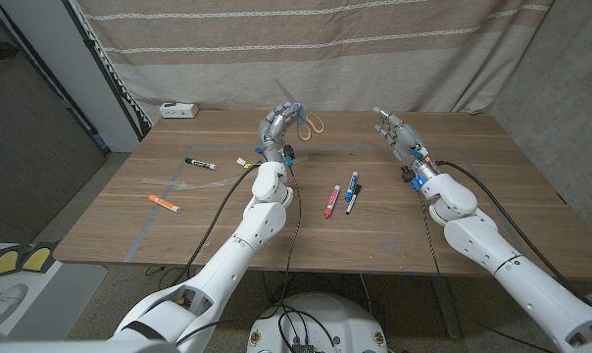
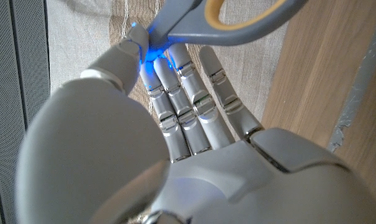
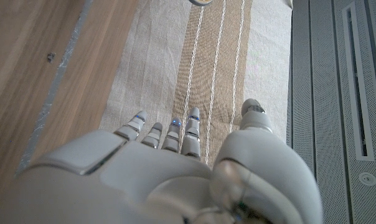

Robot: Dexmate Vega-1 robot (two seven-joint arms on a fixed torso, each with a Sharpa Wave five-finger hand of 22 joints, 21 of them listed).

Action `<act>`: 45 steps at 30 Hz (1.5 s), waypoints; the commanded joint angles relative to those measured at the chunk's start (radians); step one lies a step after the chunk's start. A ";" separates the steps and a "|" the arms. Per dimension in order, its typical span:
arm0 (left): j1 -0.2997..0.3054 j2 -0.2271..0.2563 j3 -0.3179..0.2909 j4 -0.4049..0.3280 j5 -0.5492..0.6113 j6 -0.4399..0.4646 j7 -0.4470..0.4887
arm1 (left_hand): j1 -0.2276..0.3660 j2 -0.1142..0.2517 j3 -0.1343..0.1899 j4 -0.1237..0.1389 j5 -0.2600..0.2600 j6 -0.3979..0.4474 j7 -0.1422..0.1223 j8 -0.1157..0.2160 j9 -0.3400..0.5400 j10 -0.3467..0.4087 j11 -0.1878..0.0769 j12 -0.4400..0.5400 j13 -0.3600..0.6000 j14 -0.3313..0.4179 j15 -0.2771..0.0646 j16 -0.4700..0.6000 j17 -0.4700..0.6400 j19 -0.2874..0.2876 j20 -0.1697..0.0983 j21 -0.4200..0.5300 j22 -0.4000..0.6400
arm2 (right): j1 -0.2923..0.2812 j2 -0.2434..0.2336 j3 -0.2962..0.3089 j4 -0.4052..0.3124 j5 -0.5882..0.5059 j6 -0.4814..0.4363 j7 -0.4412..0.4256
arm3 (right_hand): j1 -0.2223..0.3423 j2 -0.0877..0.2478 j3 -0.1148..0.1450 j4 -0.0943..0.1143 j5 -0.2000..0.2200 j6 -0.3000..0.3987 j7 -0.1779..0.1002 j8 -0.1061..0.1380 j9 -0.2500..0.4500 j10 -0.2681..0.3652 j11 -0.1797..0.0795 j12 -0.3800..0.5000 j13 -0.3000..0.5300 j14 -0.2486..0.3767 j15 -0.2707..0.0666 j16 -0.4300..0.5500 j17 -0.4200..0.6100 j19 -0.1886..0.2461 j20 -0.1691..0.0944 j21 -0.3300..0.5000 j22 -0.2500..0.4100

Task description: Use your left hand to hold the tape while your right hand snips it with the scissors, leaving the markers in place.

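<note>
A: Where were the scissors (image 1: 306,120)?

B: Up off the table, at the far middle of it in front of the curtain (image 1: 374,49). The left hand (image 1: 279,126) had them pinched between thumb and fingertips (image 2: 175,59); its wrist camera showed the grey shank and a yellow-lined loop right at the fingertips.

A: How would they handle?

B: Light and rigid, I'd judge, with smooth plastic handles that could twist in a fingertip pinch. The loops were the place to take them, not the blades.

A: And the tape?

B: A clear strip (image 1: 171,181) seemed to lie on the wood at the left, between the black marker (image 1: 201,163) and the orange marker (image 1: 164,203). I couldn't be sure it was the tape meant. If so: thin, limp, sticky, best pinched at a free end.

A: The right hand (image 1: 399,132)?

B: Raised, fingers apart, holding nothing. It was well apart from the scissors.

A: The other markers?

B: A red marker (image 1: 330,201) and a blue marker (image 1: 353,186) lay near mid-table, with a dark pen (image 1: 353,201) just beside them, all well clear of both hands.
</note>
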 commanded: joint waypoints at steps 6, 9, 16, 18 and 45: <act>0.006 -0.003 0.013 -0.012 0.001 0.004 -0.003 | 0.015 0.022 0.096 0.091 0.005 0.036 0.024 0.023 0.084 0.009 -0.013 0.001 0.004 0.023 -0.013 0.005 0.005 -0.006 -0.072 0.005 0.004 | -0.059 -0.030 0.004 -0.100 -0.050 -0.041 -0.096 | 0.034 -0.007 0.007 0.005 0.008 0.005 0.001 -0.008 0.005 -0.007 0.008 -0.003 0.003 -0.041 0.017 -0.012 0.002 -0.034 -0.005 -0.015 0.003; 0.013 -0.001 0.014 -0.018 -0.018 0.023 -0.013 | 0.015 0.022 0.096 0.090 0.004 0.036 0.024 0.023 0.086 0.012 -0.012 0.000 0.001 0.025 -0.013 0.006 0.006 -0.007 -0.073 0.006 0.004 | -0.065 -0.033 0.004 -0.114 -0.062 -0.046 -0.112 | 0.037 -0.008 0.007 0.007 0.008 0.001 -0.002 -0.010 0.005 -0.009 0.008 -0.004 0.003 -0.046 0.016 -0.012 0.002 -0.040 -0.006 -0.017 0.003; 0.017 -0.008 0.020 0.007 -0.024 0.029 -0.015 | 0.013 0.022 0.097 0.090 0.004 0.041 0.022 0.027 0.089 0.014 -0.012 0.000 0.000 0.024 -0.013 0.006 0.004 -0.008 -0.074 0.007 0.004 | -0.085 -0.050 0.007 -0.150 -0.062 -0.078 -0.128 | 0.041 -0.009 0.006 0.009 0.009 0.000 -0.005 -0.013 0.005 -0.017 0.011 -0.008 0.003 -0.050 0.017 -0.011 0.002 -0.047 -0.007 -0.018 0.003; 0.015 -0.012 0.021 0.017 -0.024 0.021 -0.021 | 0.013 0.022 0.097 0.090 0.003 0.043 0.020 0.028 0.090 0.015 -0.011 0.000 -0.001 0.026 -0.013 0.007 0.005 -0.008 -0.075 0.007 0.004 | -0.089 -0.054 0.009 -0.156 -0.057 -0.084 -0.127 | 0.042 -0.009 0.006 0.010 0.010 -0.002 -0.006 -0.015 0.005 -0.018 0.013 -0.008 0.003 -0.051 0.017 -0.011 0.002 -0.049 -0.007 -0.018 0.003; -0.052 -0.102 0.029 0.169 0.041 -0.091 0.017 | 0.008 0.021 0.098 0.089 0.000 0.046 0.019 0.033 0.102 0.016 -0.019 0.002 0.001 0.028 -0.014 0.009 0.002 -0.011 -0.079 0.013 0.004 | -0.147 -0.082 0.046 -0.241 -0.134 -0.155 -0.278 | 0.084 -0.005 0.012 0.015 0.019 0.081 0.001 0.000 0.007 0.030 -0.002 0.009 0.004 -0.013 -0.009 0.006 0.002 -0.010 0.000 0.001 0.005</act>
